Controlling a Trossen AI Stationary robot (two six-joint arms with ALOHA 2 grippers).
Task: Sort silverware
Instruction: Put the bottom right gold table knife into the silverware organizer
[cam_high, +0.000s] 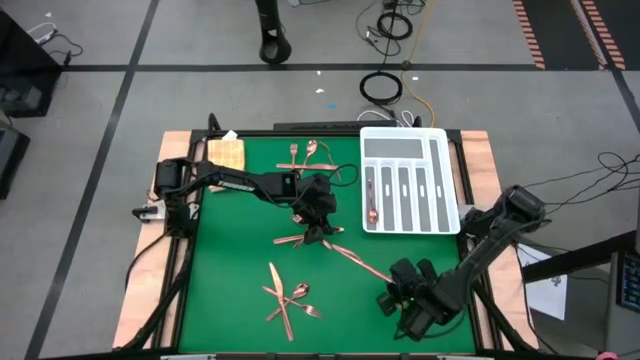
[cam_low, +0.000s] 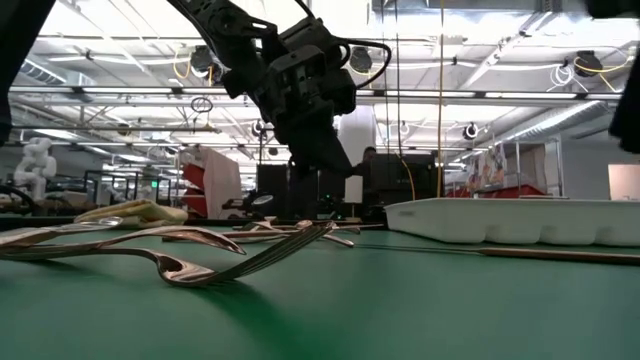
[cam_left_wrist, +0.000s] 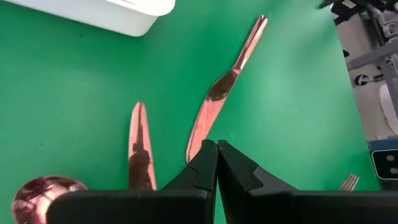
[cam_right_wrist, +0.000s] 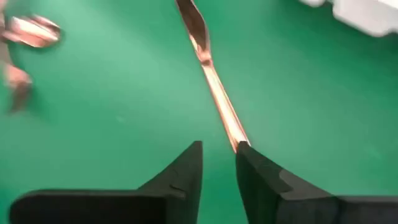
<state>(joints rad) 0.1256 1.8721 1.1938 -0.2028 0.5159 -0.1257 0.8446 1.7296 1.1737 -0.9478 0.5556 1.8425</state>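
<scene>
A copper knife (cam_high: 360, 263) lies flat on the green mat between my two grippers, its handle toward the near right. My right gripper (cam_right_wrist: 219, 152) hangs over the handle end (cam_right_wrist: 238, 142), open, with nothing between its fingers. My left gripper (cam_left_wrist: 217, 146) is shut and empty above the knife's blade tip (cam_left_wrist: 191, 152), clear of the mat in the low view (cam_low: 340, 165). More silverware lies in loose groups: one beside the left gripper (cam_high: 292, 240), one near the front (cam_high: 288, 298), one at the back (cam_high: 312, 150). One spoon (cam_high: 372, 205) lies in the white tray (cam_high: 440, 140). My right gripper has the knife's handle end (cam_right_wrist: 238, 142) right at the tip of one finger (cam_right_wrist: 249, 158); whether they touch I cannot tell. The knife lies along the fingers' line and nothing sits in the gap.
The white divided tray stands at the back right, its long compartments running near to far. A tan woven cloth (cam_high: 226, 152) lies at the back left corner. A fork (cam_low: 200, 270) lies close to the low camera. Open mat stretches along the left side and near right.
</scene>
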